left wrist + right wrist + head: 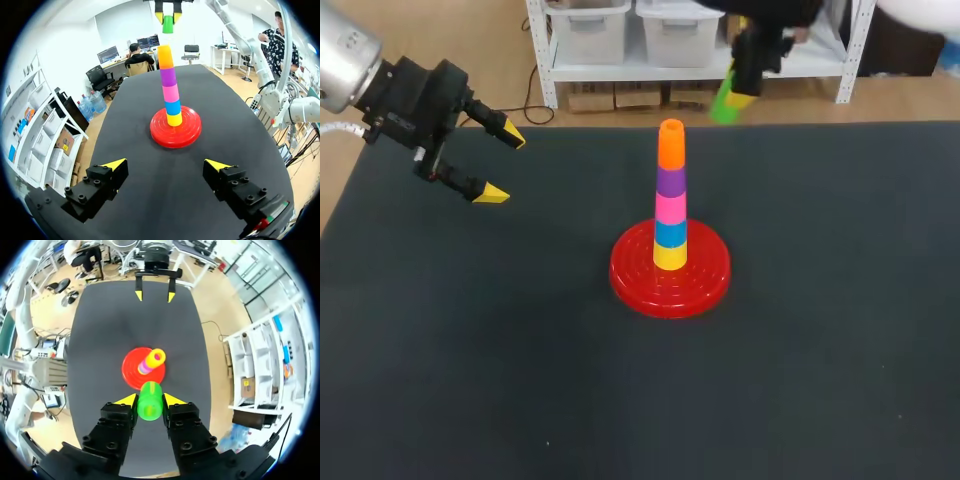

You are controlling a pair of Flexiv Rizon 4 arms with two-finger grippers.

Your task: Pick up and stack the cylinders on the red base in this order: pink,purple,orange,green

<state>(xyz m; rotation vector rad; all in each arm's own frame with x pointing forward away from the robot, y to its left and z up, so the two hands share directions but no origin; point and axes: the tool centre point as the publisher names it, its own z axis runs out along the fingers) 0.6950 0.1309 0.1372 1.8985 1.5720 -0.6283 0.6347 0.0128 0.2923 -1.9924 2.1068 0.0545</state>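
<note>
Right claw [150,401] is clamped on the green cylinder [150,409], high over the worktop [840,350], to the right of the stack. Left claw [503,166] hangs wide open near the far left corner. Mid-worktop, the red base [640,278] carries the pink cylinder [670,208], purple cylinder [670,181], and orange cylinder [671,145] on top.

1. No text, number, label or sign can be read in any view.
2. Red base [670,280]: plain ridged surface, no print made out.
3. Stacked cylinders [670,195] on the red base: plain colour bands only, no marks made out.
4. Green cylinder [150,401], higher than the stack on the red base: plain, no print made out.
5. Black table top [470,350] around the red base: plain, no markings made out.
</note>
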